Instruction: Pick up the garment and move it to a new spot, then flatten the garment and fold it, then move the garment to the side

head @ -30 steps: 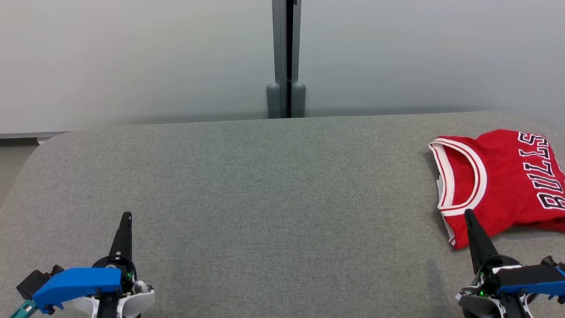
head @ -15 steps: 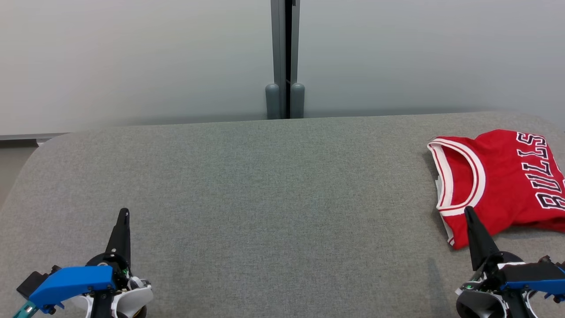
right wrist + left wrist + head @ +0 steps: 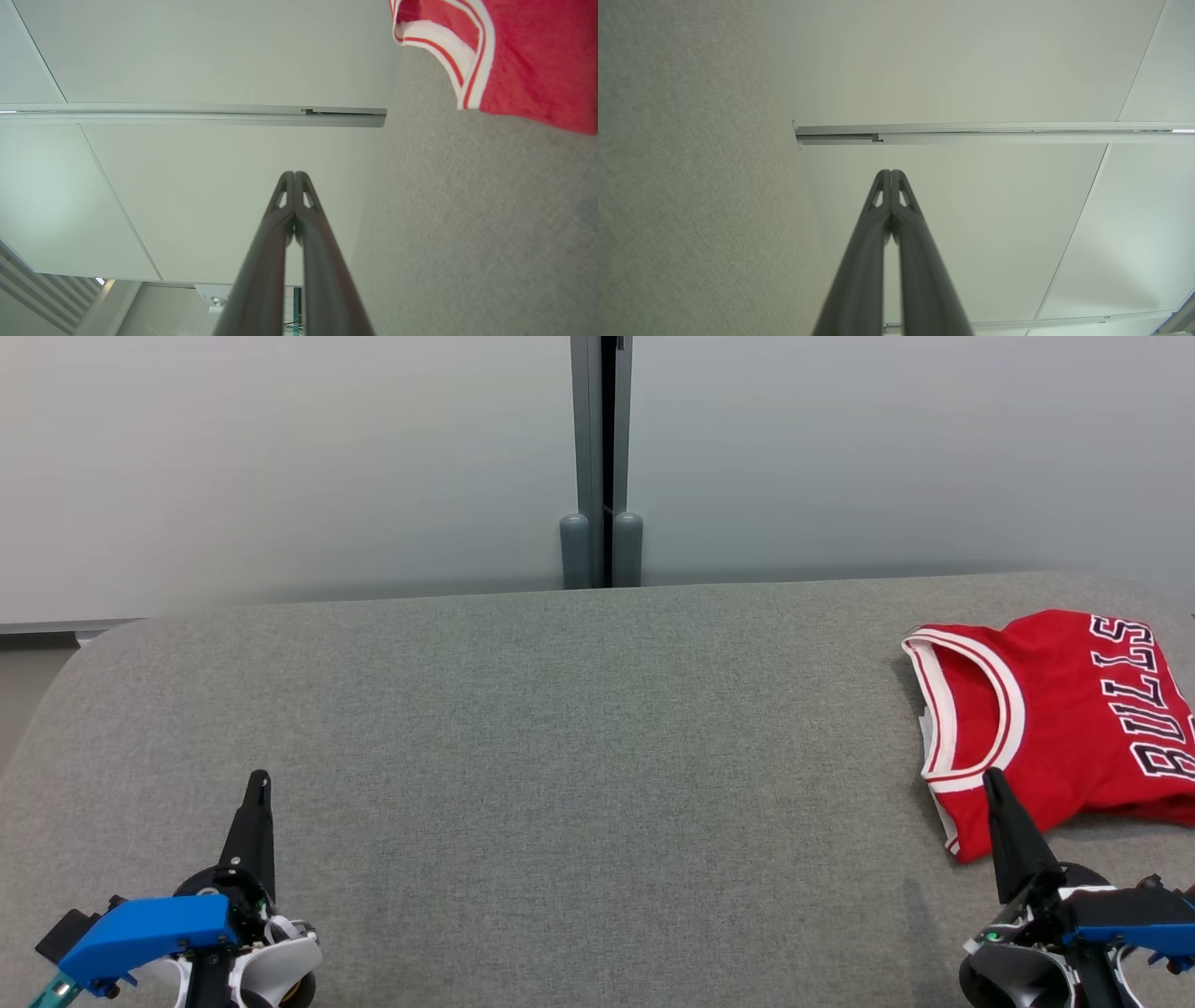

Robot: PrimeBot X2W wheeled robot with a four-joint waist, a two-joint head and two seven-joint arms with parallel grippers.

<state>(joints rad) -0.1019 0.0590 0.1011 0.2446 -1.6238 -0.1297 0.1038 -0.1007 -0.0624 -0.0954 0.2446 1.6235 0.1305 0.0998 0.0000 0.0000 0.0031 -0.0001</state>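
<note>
Since a second ago both arms have barely moved in the head view. The one red, white-trimmed sleeveless jersey (image 3: 1074, 709) lies unmoved at the right end of the grey fabric-covered desk (image 3: 579, 756). Two grippers: the left gripper (image 3: 259, 779) and the right gripper (image 3: 991, 777), both closed and empty.

Head view is bright and evenly lit by soft diffuse light, no glare, sharp across the grey fabric surface (image 3: 597, 756). Shadows are weak and soft-edged: one under the near and left edges of the red garment (image 3: 1074, 709), a faint smear on the fabric just left of the right gripper (image 3: 991, 779), and a hazy dark band low on the frosted wall (image 3: 280, 457). Wrist views are equally bright; the wide angle bends the wall seams (image 3: 112, 186) toward the edges, and the right gripper's dark fingers (image 3: 264, 280) go soft and out of focus near the bottom edge.
</note>
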